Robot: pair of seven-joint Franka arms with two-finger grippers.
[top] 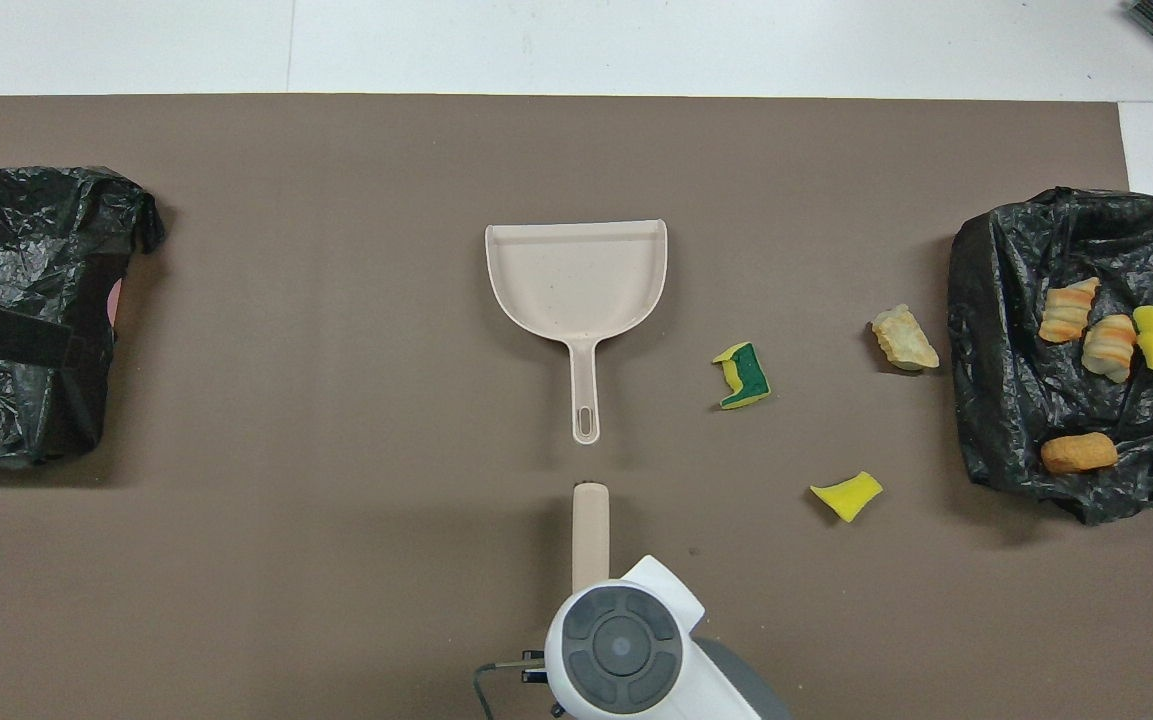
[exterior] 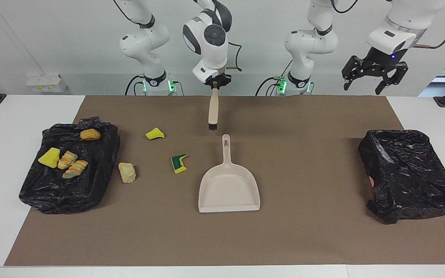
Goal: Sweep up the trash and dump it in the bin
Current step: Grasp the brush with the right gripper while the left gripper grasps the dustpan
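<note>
Right gripper [exterior: 215, 82] points straight down, clamped on the brush [exterior: 213, 108], which hangs bristles-down over the mat near the dustpan [exterior: 229, 189] handle. Left gripper [exterior: 373, 79] waits high with fingers spread wide. Trash [exterior: 64, 156]: four on the black bag, three on the mat beside it.

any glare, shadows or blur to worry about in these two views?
Facing view: both black bags glint on their wrinkles; the brush held by the right claw casts a soft shadow on the mat. Overhead view: even light, sharp; the dustpan shows only a faint shadow.
</note>
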